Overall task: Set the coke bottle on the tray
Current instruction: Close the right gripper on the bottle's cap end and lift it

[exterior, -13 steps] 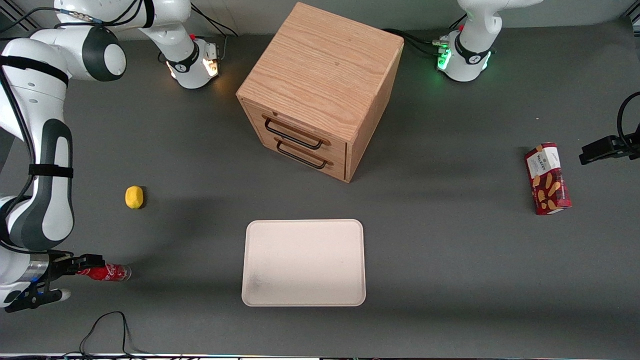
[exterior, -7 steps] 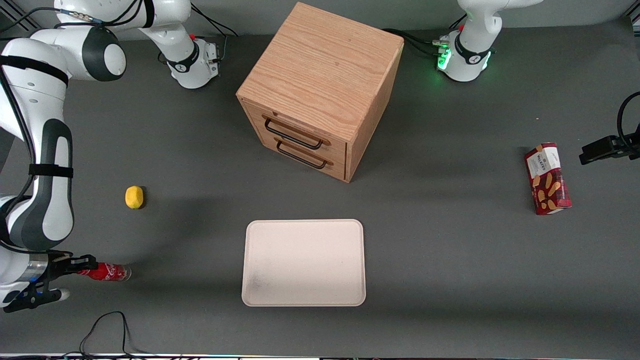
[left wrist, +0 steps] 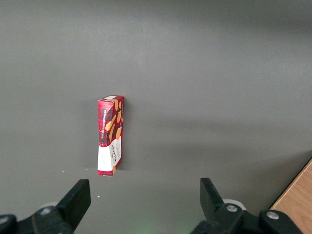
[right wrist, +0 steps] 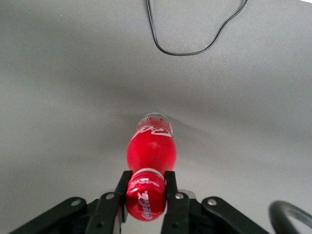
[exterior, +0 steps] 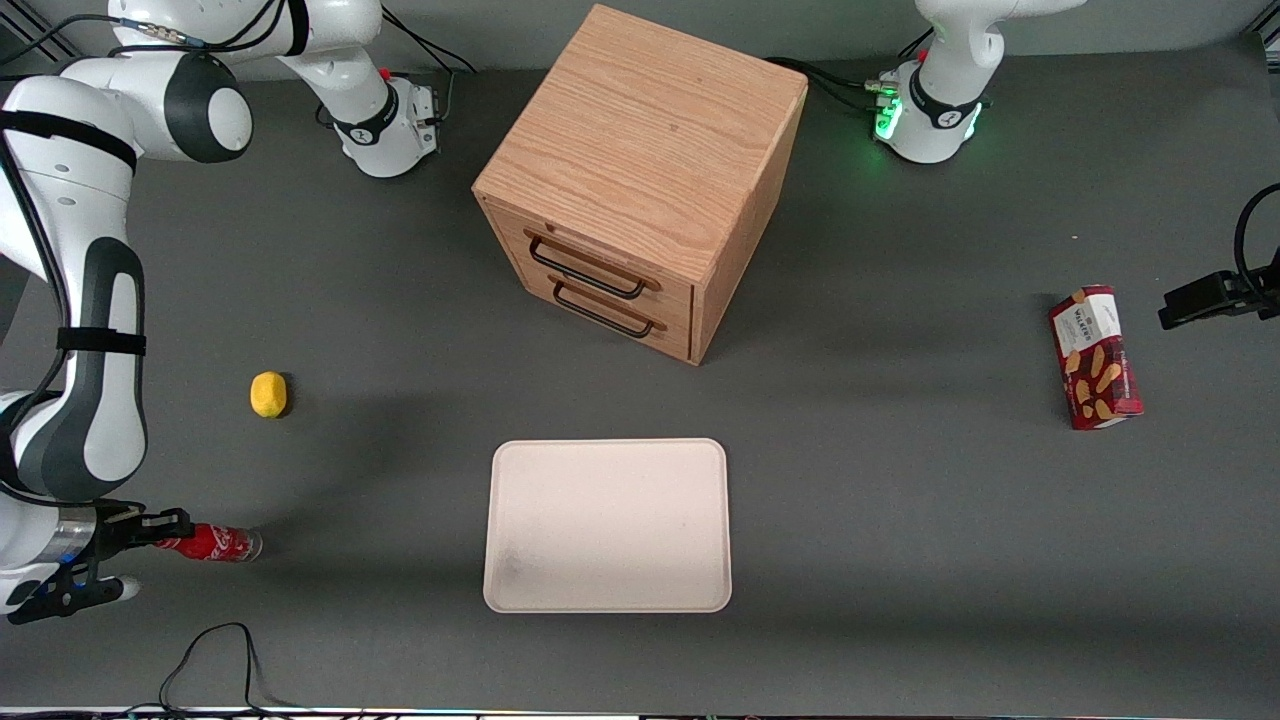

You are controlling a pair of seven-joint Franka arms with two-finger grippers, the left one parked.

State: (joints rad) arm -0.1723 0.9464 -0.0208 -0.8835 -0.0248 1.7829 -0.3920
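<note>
One coke bottle (right wrist: 150,156), standing upright on the table (exterior: 400,640), near the front camera at my working end, well apart from the tray (exterior: 608,525). My jaws are closed on its red cap (right wrist: 145,201), one finger pressed on each side of it; the body and clear base point down to the table. No point follows the word jaws; the gripper (exterior: 165,532) itself sits well above the table at the bottle's cap end.

One tray, cream-white, flat, nothing on it, toward the middle of the table in front of the wooden cabinet (exterior: 640,180).

Other items: one small yellow object (exterior: 268,393), farther from the front camera than the bottle; one red biscuit box (exterior: 1095,357), toward the parked arm's end; one black cable (right wrist: 195,29) looping on the table beside the bottle.

Hazards, as I judge them: my hold is on the cap alone, a short and smooth purchase. On lifting, the heavier body could droop or swing and the cap could twist out of my grip. A round bottle laid down on the tray might roll against the low rim.

Pose: my forearm descends steeply, with my fingers pointing nearly straight down at the table.
</note>
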